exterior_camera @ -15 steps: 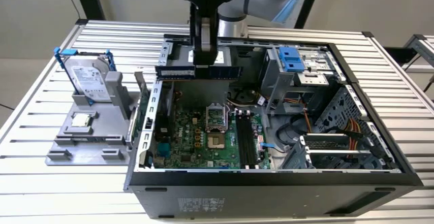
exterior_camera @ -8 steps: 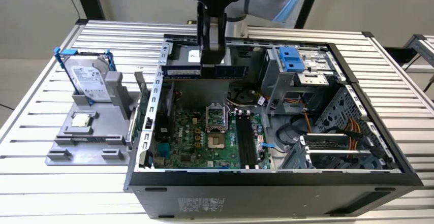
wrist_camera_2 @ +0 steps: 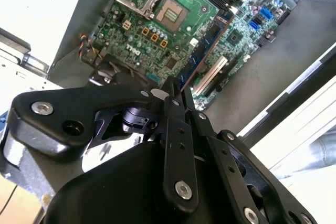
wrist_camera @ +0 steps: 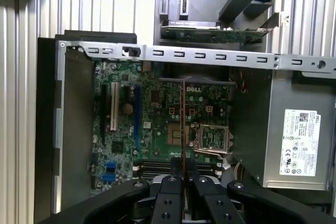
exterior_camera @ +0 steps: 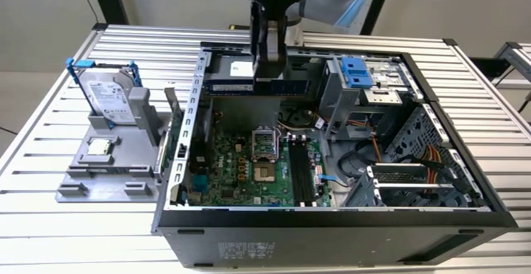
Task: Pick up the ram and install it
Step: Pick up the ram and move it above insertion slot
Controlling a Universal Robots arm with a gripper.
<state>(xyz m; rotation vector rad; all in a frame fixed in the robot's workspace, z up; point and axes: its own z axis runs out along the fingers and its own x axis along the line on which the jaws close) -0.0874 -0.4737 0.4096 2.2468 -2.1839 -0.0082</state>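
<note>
Right now my gripper is clamped on the ram, which juts edge-on from between its fingertips above the motherboard.

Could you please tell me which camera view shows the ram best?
The exterior view: the ram shows its long blue-green face on both sides of the gripper clamping it over the open computer case. The first wrist view sees it edge-on, a thin strip running straight out from the gripper; the second sees it at a slant.

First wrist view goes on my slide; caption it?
Gripper holds the ram edge-on above the motherboard.
</note>
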